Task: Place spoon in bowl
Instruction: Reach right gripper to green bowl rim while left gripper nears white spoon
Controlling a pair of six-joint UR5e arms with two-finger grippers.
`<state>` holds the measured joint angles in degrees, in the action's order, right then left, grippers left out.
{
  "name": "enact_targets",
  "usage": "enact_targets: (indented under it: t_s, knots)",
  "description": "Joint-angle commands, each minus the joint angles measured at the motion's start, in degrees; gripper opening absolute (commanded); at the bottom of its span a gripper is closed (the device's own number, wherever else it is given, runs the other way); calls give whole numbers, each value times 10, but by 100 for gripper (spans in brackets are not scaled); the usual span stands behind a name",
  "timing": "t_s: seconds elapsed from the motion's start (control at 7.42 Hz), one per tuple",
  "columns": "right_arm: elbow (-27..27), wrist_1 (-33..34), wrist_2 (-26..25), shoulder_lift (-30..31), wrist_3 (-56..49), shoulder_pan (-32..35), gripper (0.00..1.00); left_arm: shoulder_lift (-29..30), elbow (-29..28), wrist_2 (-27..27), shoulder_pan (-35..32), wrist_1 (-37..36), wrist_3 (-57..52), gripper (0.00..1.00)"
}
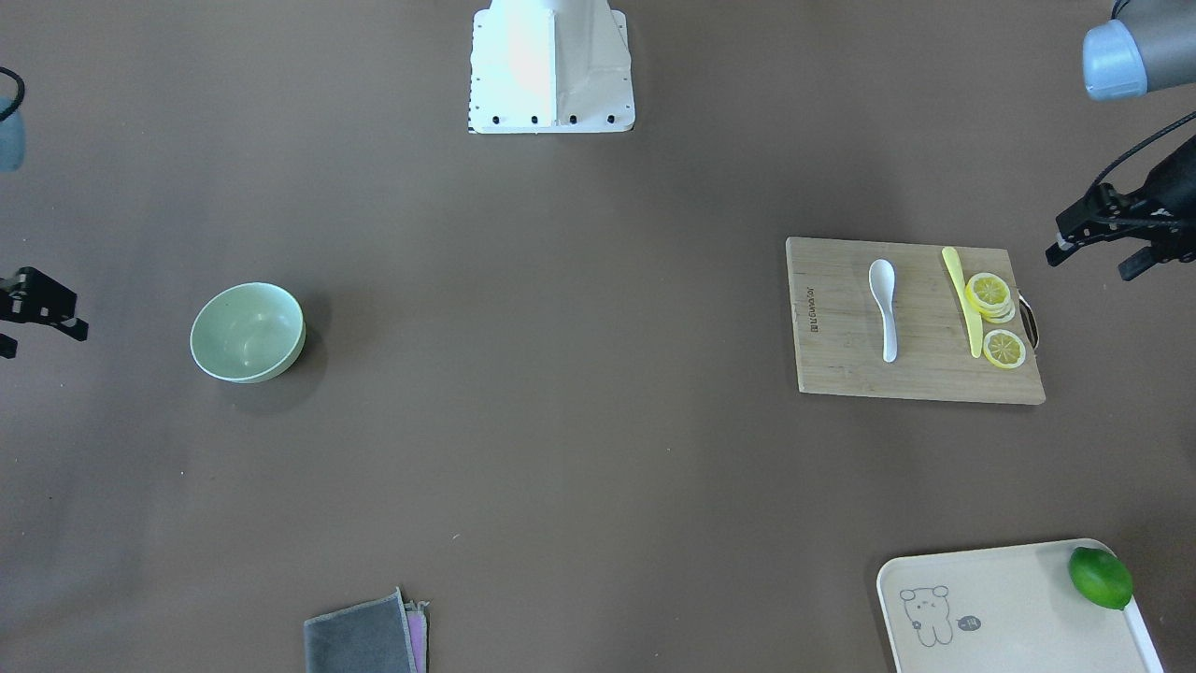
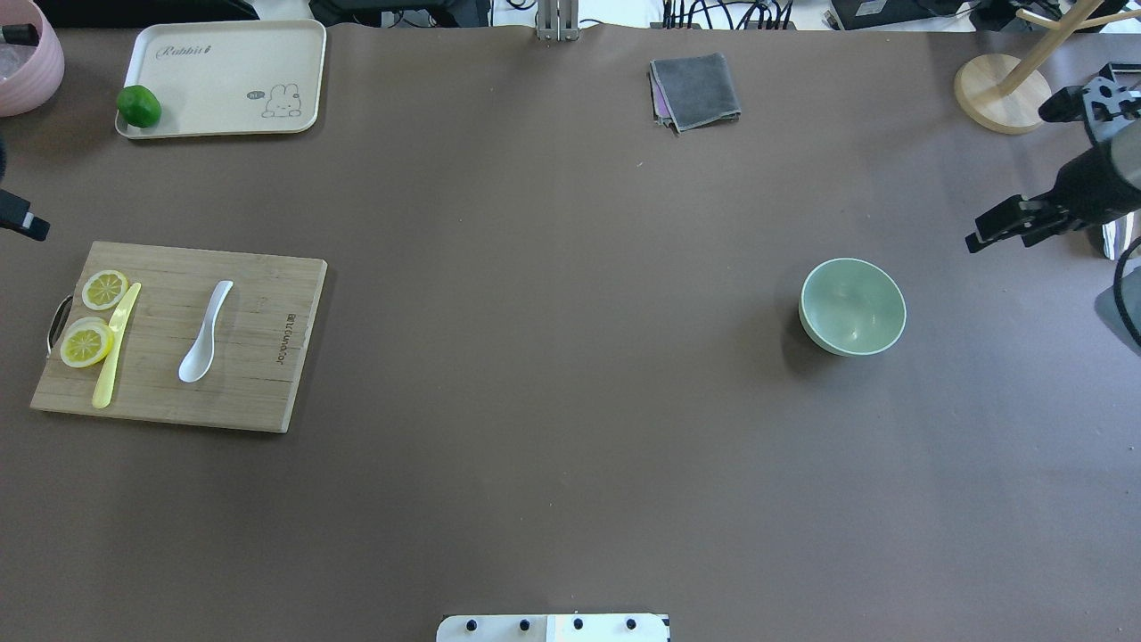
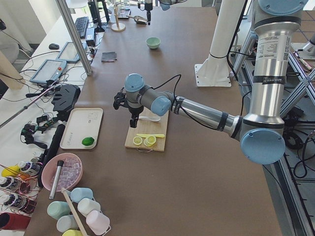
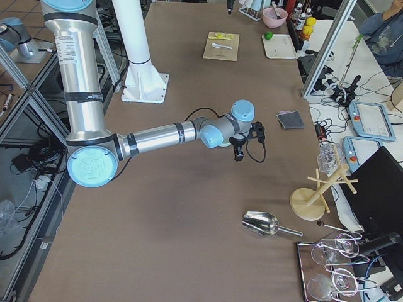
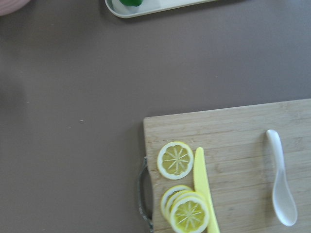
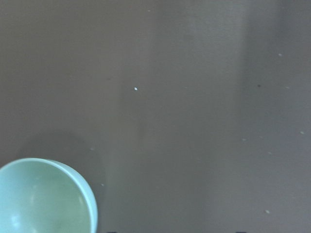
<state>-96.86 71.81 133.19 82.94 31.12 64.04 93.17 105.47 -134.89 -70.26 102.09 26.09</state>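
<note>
The white spoon lies on a wooden cutting board, scoop toward the robot; it also shows in the overhead view and the left wrist view. The mint-green bowl stands upright and empty on the other side of the table; part of it shows in the right wrist view. My left gripper is open and empty, raised beyond the board's handle end. My right gripper is open and empty, off to the outer side of the bowl.
Lemon slices and a thin yellow knife lie on the board next to the spoon. A cream tray holds a lime. A folded grey cloth lies at the far edge. A wooden stand is by the right arm.
</note>
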Motion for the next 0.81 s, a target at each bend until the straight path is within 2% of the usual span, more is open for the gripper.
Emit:
enact_targets:
  t_s: [0.0, 0.13, 0.27, 0.4, 0.54, 0.67]
  knots:
    - [-2, -49, -49, -19, 91, -82, 80, 38, -6, 22, 42, -1, 34, 97]
    - [8, -93, -97, -20, 126, -121, 79, 52, -11, 22, 49, 0, 57, 97]
    - [10, -96, -100, -20, 132, -130, 70, 54, -11, 22, 57, 0, 71, 97]
    - [15, -94, -104, -19, 132, -137, 53, 54, -11, 22, 59, 0, 74, 97]
    - [25, -95, -104, -19, 127, -139, 41, 55, -11, 21, 59, 0, 74, 97]
    - [26, -94, -104, -17, 125, -139, 35, 55, -12, 21, 59, 0, 75, 97]
